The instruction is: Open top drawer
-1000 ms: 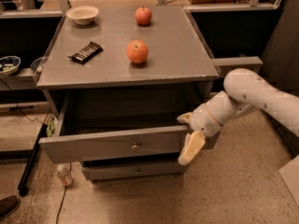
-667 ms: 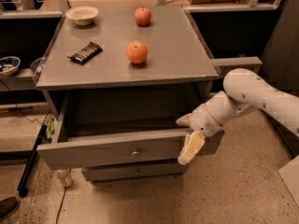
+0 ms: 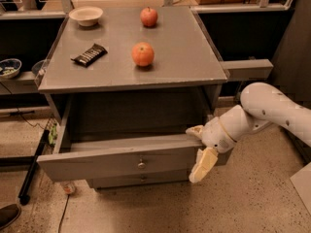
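— Since the wide grey top drawer point(image 3: 112, 160) is seen drawn well out of the grey metal cabinet, just below the flat grey surface point(image 3: 184, 47), what could be spoiled from here?

— Racking is judged the main risk. The pale end effector point(image 3: 198, 152) is set against the right end of the drawer front, well apart from the small round metal knob point(image 3: 141, 164) at its centre. If force is applied from that end alone, one side may be advanced ahead of the other and the drawer may be jammed in its runners.

— Is the drawer gripped?

— The end effector is not clenched on the front but merely rested against it. Contact may be lost.

— Anything else?

— The travel left cannot be seen, so if the drawer is drawn too far, it may be tipped out. A jolt may also be passed upward, and the nearer round orange point(image 3: 143, 54) and the farther round red apple point(image 3: 149, 16) could be set rolling.

— How is the drawer oriented?

— Its front is turned toward the camera, outward from the cabinet. Its long axis is laid left to right across the view, roughly parallel to the near edge of the surface, with the right end slightly higher in the picture.
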Controlling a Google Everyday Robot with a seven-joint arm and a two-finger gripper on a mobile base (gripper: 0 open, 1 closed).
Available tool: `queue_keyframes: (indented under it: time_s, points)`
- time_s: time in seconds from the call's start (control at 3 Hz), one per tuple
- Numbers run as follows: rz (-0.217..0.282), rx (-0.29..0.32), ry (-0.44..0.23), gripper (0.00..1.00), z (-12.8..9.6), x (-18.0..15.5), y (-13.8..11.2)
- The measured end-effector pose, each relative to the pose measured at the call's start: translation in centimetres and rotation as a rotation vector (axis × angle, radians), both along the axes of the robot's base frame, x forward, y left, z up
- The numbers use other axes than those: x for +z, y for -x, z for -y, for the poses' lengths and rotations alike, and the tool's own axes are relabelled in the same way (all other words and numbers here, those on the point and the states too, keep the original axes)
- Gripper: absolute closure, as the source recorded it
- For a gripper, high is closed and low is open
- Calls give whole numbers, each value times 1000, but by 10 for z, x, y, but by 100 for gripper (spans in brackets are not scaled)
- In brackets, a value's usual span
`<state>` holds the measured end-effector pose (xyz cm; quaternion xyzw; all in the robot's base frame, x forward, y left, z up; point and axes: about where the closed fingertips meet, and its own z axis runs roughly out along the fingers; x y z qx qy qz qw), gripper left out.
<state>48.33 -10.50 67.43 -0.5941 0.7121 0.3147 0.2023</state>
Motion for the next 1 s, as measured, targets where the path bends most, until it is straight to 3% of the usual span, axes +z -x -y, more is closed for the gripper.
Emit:
queue_keyframes:
  time_s: [0.33, 1.0]
  points:
    - [-28, 7, -6, 0, 6, -1, 15]
    - [-35, 1, -28, 0, 19, 4, 38]
